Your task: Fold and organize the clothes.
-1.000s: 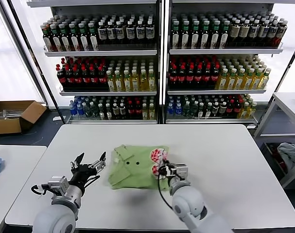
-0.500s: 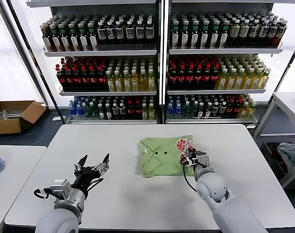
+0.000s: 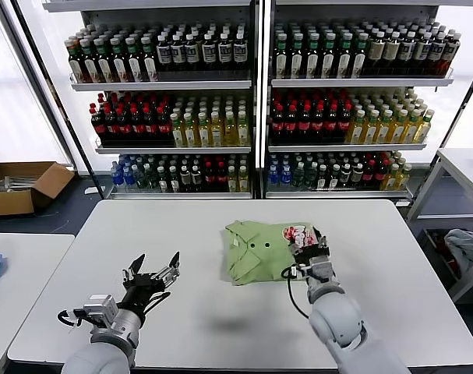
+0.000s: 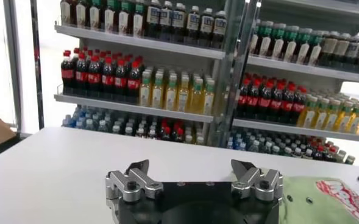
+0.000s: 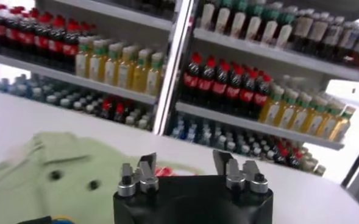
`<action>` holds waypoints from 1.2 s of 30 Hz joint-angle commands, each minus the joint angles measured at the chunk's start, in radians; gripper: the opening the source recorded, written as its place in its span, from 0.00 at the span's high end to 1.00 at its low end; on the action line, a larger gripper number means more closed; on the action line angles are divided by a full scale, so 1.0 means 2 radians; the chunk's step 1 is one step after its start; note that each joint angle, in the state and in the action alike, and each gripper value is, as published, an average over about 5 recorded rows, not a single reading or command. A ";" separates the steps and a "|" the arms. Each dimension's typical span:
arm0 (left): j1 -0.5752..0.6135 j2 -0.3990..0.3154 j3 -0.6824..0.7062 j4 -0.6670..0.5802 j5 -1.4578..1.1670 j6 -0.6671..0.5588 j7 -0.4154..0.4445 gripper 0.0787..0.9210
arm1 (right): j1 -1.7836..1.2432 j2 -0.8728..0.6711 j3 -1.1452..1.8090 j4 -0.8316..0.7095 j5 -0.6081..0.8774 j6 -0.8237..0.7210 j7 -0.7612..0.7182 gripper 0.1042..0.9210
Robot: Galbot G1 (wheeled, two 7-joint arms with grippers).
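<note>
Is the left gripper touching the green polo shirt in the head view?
No. The left gripper hangs open above bare table, well apart from the folded polo shirt.

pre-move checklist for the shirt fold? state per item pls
1. Shirt folded, lying on the table: ok.
2. Right pincer let go of the shirt, fingers apart at its printed edge: ok.
3. Left pincer open, holding nothing, off to the robot's left of the shirt: ok.
4. Collar and buttons facing up: ok.
5. Fold edges squared: cannot tell, the right arm hides the near corner.
</note>
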 commanded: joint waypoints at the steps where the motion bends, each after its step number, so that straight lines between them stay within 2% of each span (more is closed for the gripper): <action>1: 0.009 -0.003 -0.002 -0.003 0.003 -0.001 0.002 0.12 | -0.076 0.026 -0.025 0.060 0.011 -0.025 0.040 0.30; 5: 0.011 -0.004 -0.002 -0.003 0.003 -0.001 0.003 0.12 | -0.081 0.036 -0.023 0.055 0.027 -0.026 0.063 0.17; 8: 0.012 -0.005 0.000 -0.002 0.004 -0.002 0.004 0.12 | -0.082 0.042 -0.018 0.048 0.036 -0.026 0.078 0.13; 13: 0.013 -0.007 0.001 0.001 0.005 -0.002 0.006 0.12 | -0.085 0.054 -0.001 0.038 0.056 -0.025 0.099 0.12; 36: 0.026 -0.005 0.003 0.006 0.014 -0.005 0.016 0.12 | -0.087 0.102 0.045 -0.002 0.101 -0.009 0.090 0.12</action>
